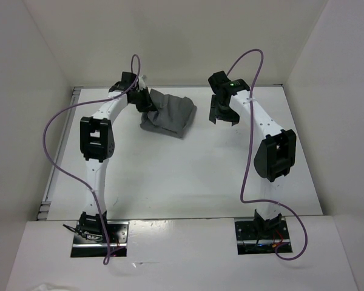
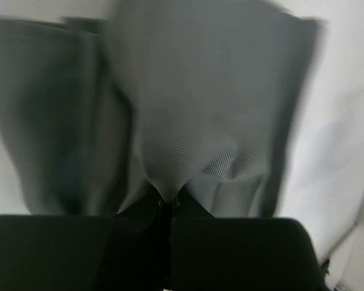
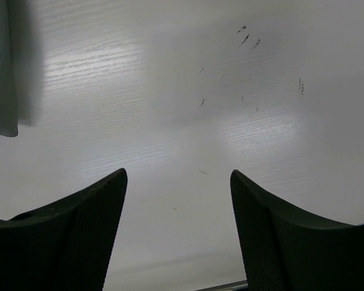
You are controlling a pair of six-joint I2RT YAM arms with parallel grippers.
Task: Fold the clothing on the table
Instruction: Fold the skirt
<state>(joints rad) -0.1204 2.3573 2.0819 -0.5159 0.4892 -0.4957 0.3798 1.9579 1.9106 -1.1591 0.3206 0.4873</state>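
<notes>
Left gripper (image 2: 168,205) pinches ribbed grey clothing (image 2: 200,109) while right gripper (image 3: 178,173) hangs spread over glossy white table (image 3: 188,91)

This was a robotics lab test cell. A glossy white tabletop (image 1: 170,176) was boxed in by plain white walls (image 1: 30,91) on three sides. At its near edge, a white ledge (image 1: 182,254) carried black mounting plates (image 1: 100,240) with the left arm (image 1: 97,139) and right arm (image 1: 274,154) bolted on. Purple cables (image 1: 47,134) looped loose from base to wrist.
</notes>
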